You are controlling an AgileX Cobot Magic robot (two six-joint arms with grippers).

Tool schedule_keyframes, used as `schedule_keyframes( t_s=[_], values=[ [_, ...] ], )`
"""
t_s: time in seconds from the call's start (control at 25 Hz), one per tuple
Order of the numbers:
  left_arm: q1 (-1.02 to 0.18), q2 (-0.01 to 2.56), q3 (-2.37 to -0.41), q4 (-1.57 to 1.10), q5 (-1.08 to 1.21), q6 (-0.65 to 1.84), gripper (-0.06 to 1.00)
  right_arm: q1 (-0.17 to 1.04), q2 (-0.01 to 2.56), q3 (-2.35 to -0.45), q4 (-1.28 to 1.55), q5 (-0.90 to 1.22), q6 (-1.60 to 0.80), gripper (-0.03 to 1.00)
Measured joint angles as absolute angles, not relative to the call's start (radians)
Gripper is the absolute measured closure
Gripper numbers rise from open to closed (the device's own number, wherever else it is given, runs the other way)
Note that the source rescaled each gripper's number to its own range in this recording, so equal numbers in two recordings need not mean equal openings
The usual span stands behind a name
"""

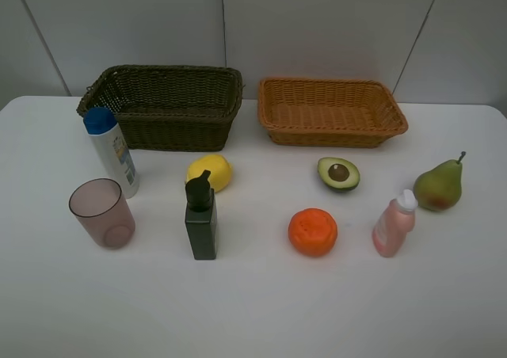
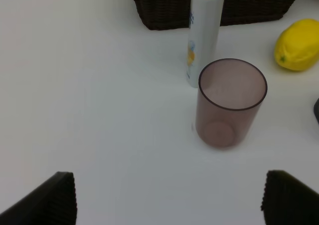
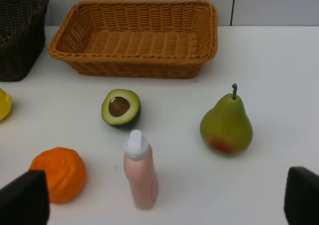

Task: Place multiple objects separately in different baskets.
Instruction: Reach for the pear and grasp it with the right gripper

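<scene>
White table [image 1: 253, 318] before grey wall panels [image 1: 317, 25]. Eight items on it, all outside the dark basket [image 1: 182, 124] and the tan basket [image 1: 333, 136].

At the left of the high view: pinkish see-through cup [image 1: 103, 214], upright, mouth up. Just behind it, white bottle [image 1: 115, 156] with a blue cap, upright, close in front of the dark basket.

Toward the middle: dark green pump bottle [image 1: 201, 219], upright, with the lemon [image 1: 212, 170] just behind it.

Right of the middle: orange [image 1: 313, 231] at the front. Behind it and apart, avocado half [image 1: 339, 173], cut face and pit showing.

Farther right: pink bottle [image 1: 393, 225] with a white cap, standing on its base. Near it, toward the table's right edge, pear [image 1: 438, 185], green with a red blush, stem up.

At the back of the table, side by side with a gap between: dark basket on the left, deeper; tan basket on the right, shallower.

Left claw [image 2: 169, 200] spread wide, fingertips [image 2: 57, 200] far apart, above bare table just short of the cup, gripping nothing.

Right claw [image 3: 164, 197] likewise spread wide, fingertips [image 3: 25, 197] far apart, pink bottle just ahead of the gap, touching nothing.
</scene>
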State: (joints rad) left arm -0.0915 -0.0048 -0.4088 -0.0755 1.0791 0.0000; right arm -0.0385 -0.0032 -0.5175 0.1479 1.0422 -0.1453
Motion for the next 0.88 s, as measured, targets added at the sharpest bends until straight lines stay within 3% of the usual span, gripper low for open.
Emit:
schedule_keyframes(
  t_s=[0.88],
  values=[
    [-0.092,-0.005,-0.409,-0.075,1.079,0.000,-0.06,-0.038,-0.003,-0.518,0.148,1.042,-0.143,-0.03]
  ],
)
